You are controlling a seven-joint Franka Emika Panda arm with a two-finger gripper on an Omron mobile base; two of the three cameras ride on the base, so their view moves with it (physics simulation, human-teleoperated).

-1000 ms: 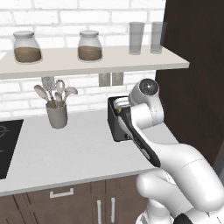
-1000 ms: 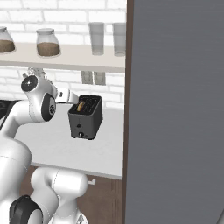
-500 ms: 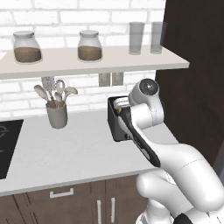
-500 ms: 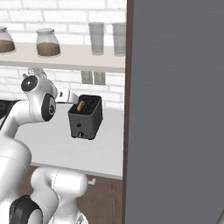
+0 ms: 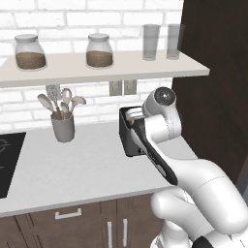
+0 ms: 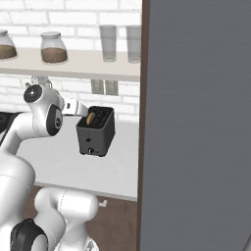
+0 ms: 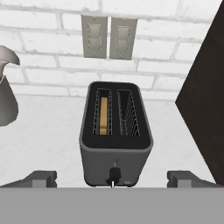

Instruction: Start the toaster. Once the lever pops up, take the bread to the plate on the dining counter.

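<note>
Hand view, read left to right. At 9 o'clock, the grey utensil pot (image 7: 6, 103) stands on the worktop (image 7: 43, 131), well apart from the toaster (image 7: 115, 144). At centre, the toaster rests on the worktop below two wall outlets (image 7: 106, 36) at 12 o'clock. Its long axis runs from 6 to 12 o'clock, straight away from the gripper (image 7: 112, 177), so the narrow front face points at the tool. The bread (image 7: 103, 116) sits upright in the left slot, toward 11 o'clock of the toaster's top; the right slot holds nothing. The lever (image 7: 114, 173) projects low on the front face at 6 o'clock, midway between the two fingertips (image 7: 40, 178), which stand at 7 and 5 o'clock. The jaws are spread as wide as they go and hold nothing. At 3 o'clock, a dark cabinet side (image 7: 205, 100) borders the worktop.

The coming move appears to turn on one relation: the lever lies dead ahead of the gripper and just beyond it, on its centre line, and with the toaster already started, taking out the bread should come next. Neither fingertip touches the lever.
</note>
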